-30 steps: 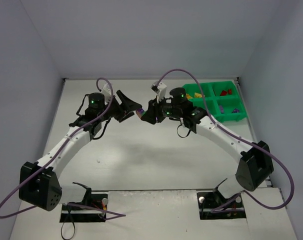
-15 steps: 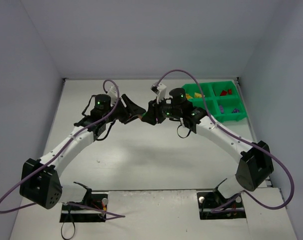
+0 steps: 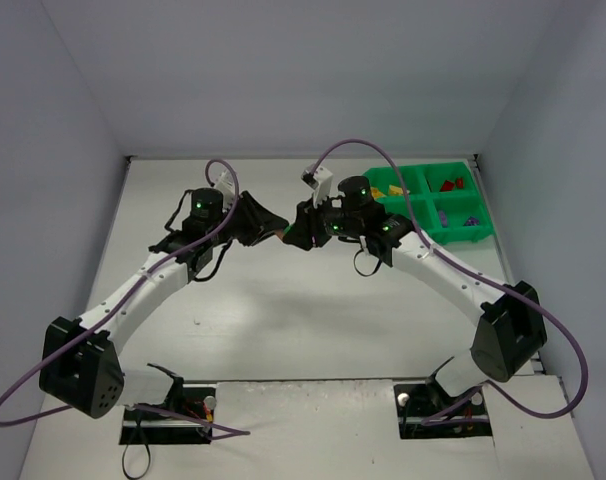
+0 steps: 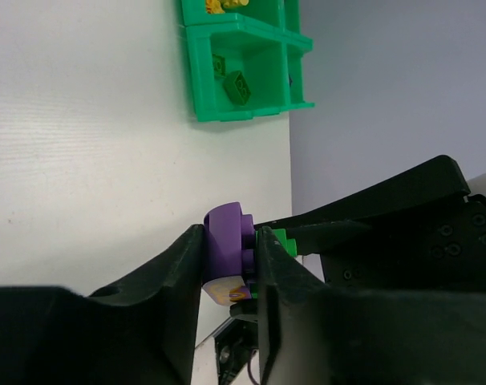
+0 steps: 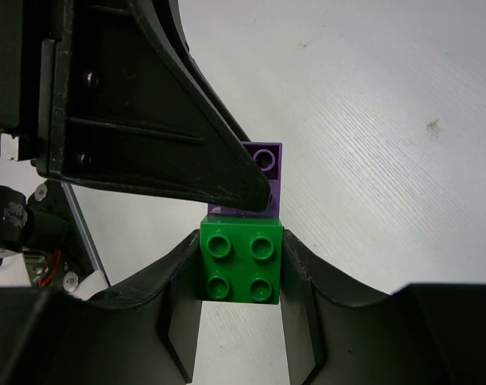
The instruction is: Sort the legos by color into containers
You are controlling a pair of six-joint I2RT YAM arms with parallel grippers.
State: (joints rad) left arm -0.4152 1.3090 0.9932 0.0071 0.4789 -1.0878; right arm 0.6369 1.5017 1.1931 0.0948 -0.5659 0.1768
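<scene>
i have the left gripper clamped on a small purple studded plastic brick and the right gripper clamped on a green four-stud plastic brick. the two bricks are stuck together over the middle of the worktop, well apart from the bright green four-compartment plastic tray in the far right corner. i judge them light, rigid and smooth-sided with a stiff stud joint, so i'd grip flat on opposite side walls, near the seam.

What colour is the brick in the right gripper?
Green; the brick shows best in the right wrist view.
</scene>
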